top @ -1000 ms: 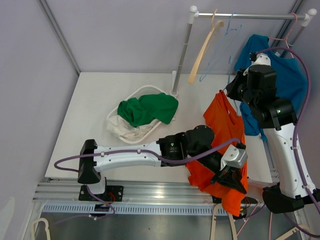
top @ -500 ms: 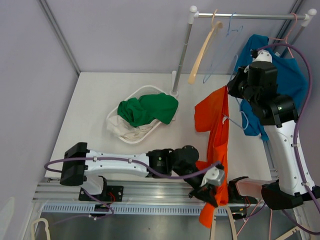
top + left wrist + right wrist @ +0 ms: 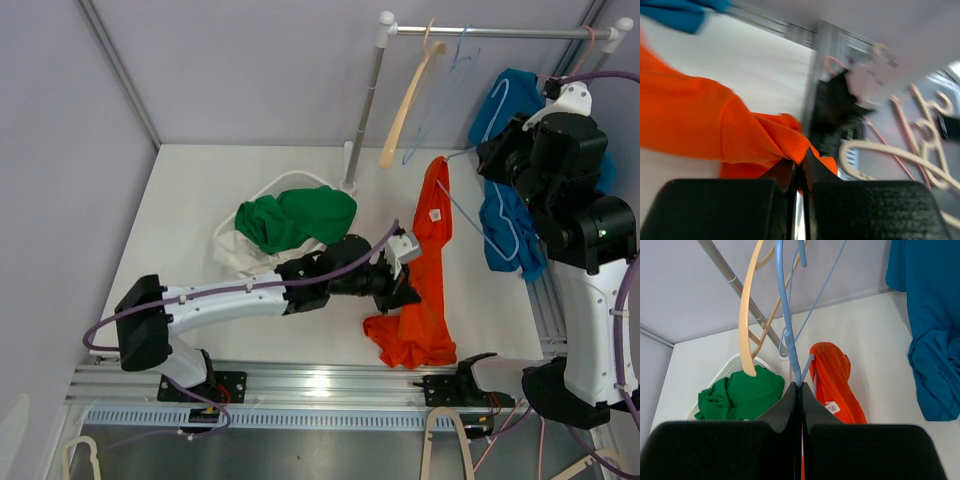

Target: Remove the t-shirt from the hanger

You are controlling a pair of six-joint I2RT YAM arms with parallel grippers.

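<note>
The orange t-shirt [image 3: 425,270] hangs by one end from a thin blue wire hanger [image 3: 475,225]; its lower part is bunched on the white table [image 3: 200,190]. My right gripper [image 3: 488,155] is shut on the hanger's wire [image 3: 790,340], held up at the right below the rail. The shirt [image 3: 832,380] drapes just beyond it. My left gripper [image 3: 410,293] is shut on a fold of the orange shirt [image 3: 700,120], low over the table's middle right. In the left wrist view the cloth is pinched at the fingertips of the gripper [image 3: 800,164].
A white basket [image 3: 255,275] with a green garment [image 3: 295,215] sits left of centre. A clothes rail [image 3: 500,32] on a post [image 3: 365,110] carries a wooden hanger [image 3: 405,100], another blue hanger [image 3: 450,70] and a blue t-shirt [image 3: 505,215]. Spare hangers [image 3: 900,155] lie beyond the near edge.
My left gripper has swung from past the near right edge back over the table, dragging the shirt's lower part. The shirt slid along the hanger to one end. My right gripper moved up and right.
</note>
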